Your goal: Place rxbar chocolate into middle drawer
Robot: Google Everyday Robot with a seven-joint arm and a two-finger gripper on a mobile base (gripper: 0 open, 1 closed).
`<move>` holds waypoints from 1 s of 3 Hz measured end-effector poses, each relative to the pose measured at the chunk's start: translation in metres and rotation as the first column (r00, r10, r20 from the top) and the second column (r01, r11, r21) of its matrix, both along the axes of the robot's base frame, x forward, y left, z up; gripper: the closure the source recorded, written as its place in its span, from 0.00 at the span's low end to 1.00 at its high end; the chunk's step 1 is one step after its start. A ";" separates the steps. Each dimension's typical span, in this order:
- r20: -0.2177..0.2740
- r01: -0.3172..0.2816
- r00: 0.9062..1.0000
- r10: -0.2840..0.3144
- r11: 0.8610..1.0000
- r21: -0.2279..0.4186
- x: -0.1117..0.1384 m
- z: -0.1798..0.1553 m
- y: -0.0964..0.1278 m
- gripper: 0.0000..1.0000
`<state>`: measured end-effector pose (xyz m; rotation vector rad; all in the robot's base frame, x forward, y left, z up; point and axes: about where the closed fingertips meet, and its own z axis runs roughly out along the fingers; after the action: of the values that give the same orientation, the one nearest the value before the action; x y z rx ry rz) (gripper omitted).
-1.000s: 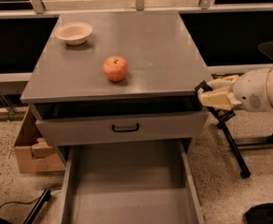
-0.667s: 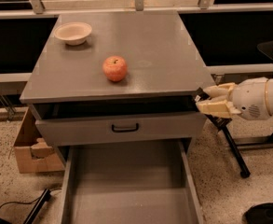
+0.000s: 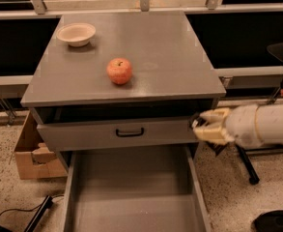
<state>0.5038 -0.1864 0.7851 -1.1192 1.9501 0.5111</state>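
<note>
The middle drawer (image 3: pixel 131 187) is pulled wide open at the bottom of the gray cabinet, and its flat gray floor is bare. My gripper (image 3: pixel 198 125) reaches in from the right, level with the upper drawer front and just off the cabinet's right edge. It sits above the open drawer's right wall. It is shut on a thin dark piece, the rxbar chocolate (image 3: pixel 194 122), of which the ends show at the fingertips and below the fingers.
A red-orange apple (image 3: pixel 119 70) and a pale bowl (image 3: pixel 76 34) sit on the cabinet top (image 3: pixel 170 47). The top drawer front with a black handle (image 3: pixel 129 132) stands slightly open. A cardboard box (image 3: pixel 32 156) and a cable (image 3: pixel 35 215) lie at the left. A black stand leg (image 3: pixel 245 164) is at the right.
My gripper has moved down and slightly left, from the level of the cabinet top's edge to the level of the upper drawer front. Nothing else moved.
</note>
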 end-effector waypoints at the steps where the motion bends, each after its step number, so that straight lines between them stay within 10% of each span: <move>1: -0.034 -0.041 0.999 0.041 0.999 -0.013 -0.021 -0.077 0.011 1.00; 3: -0.068 -0.091 0.993 0.094 0.995 0.049 -0.031 -0.207 0.041 1.00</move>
<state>0.4726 -0.1452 0.5782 -1.1813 1.9432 0.6494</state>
